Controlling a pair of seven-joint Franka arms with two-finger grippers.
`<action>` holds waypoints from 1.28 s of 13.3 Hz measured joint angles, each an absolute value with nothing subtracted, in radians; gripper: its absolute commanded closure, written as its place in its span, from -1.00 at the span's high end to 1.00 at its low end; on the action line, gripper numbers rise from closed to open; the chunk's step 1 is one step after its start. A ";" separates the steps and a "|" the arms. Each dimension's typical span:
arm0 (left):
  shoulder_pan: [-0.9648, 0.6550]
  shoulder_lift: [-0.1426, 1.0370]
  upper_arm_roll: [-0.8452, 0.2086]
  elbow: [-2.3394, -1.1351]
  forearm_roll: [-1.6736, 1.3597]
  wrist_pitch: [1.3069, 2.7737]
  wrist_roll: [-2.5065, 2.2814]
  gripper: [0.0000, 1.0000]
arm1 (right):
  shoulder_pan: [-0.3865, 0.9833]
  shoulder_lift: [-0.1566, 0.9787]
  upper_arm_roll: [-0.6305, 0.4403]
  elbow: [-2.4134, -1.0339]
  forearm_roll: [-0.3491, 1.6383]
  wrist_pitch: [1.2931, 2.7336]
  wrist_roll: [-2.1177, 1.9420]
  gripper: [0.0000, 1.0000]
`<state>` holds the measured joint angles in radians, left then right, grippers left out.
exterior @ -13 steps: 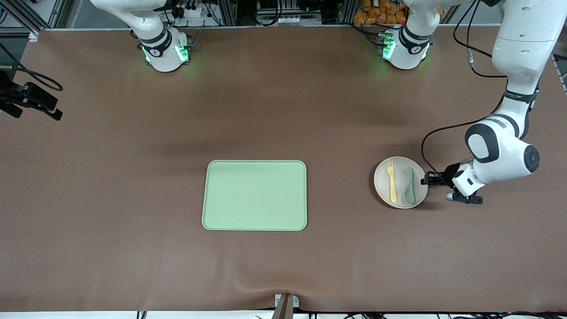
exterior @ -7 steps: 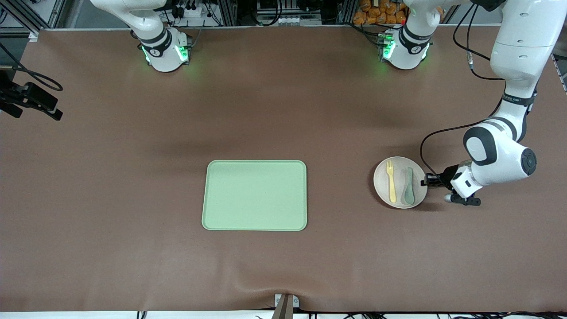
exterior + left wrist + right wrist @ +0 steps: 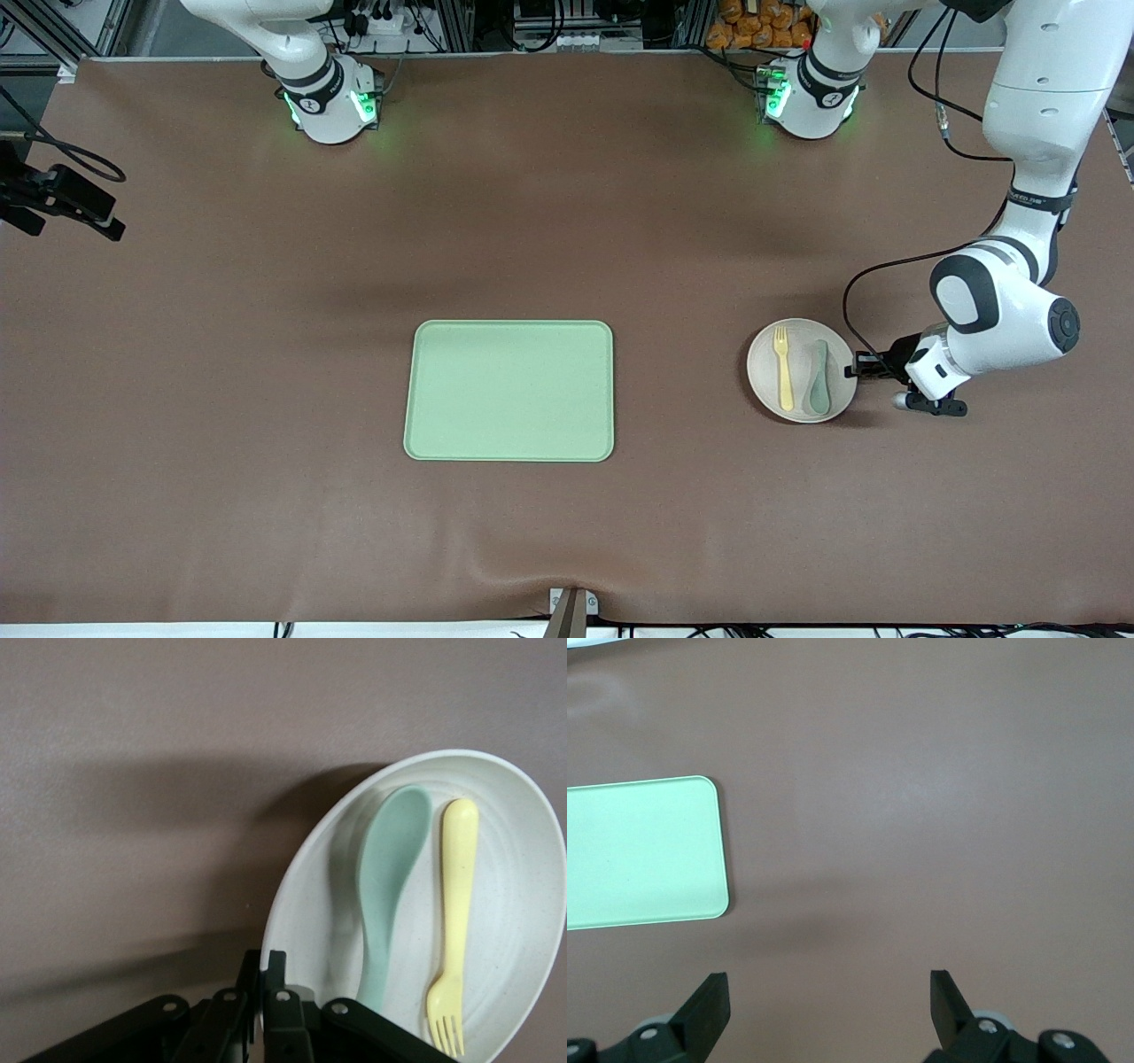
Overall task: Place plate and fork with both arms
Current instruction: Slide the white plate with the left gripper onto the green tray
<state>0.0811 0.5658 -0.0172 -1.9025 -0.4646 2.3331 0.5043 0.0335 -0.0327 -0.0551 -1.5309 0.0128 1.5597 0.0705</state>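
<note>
Beige plate (image 3: 802, 370) — fork (image 3: 783, 367), spoon (image 3: 818, 378) aboard — pinched by left gripper (image 3: 858, 368); right gripper (image 3: 829, 1001) spread.

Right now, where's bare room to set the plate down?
The green tray is bare all over, with open table around it. It is crowded only at the left arm's end, where the left gripper grips the plate carrying the fork and spoon.

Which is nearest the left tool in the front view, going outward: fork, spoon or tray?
From the left tool, shut on the plate rim:
1. Spoon, on the plate, beside the tool.
2. Fork, on the plate, past the spoon.
3. Tray, mid-table, toward the right arm's end.
</note>
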 measured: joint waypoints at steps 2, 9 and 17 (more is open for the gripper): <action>0.080 0.566 -0.039 -1.883 -0.465 2.333 0.503 -1.00 | 0.034 -0.033 -0.055 -1.531 0.013 1.560 0.070 1.00; 0.041 0.566 -0.098 -1.739 -0.465 2.235 0.323 -1.00 | 0.033 -0.032 -0.055 -1.531 0.013 1.561 0.070 1.00; -0.178 0.616 -0.102 -1.621 -0.465 2.234 -0.007 -1.00 | 0.033 -0.032 -0.056 -1.531 0.013 1.561 0.070 1.00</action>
<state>-0.1777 0.6157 -0.1018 -1.6213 -0.4654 2.2341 -0.0070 0.0333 -0.0321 -0.0559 -1.5309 0.0128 1.5605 0.0705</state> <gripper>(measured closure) 0.956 0.000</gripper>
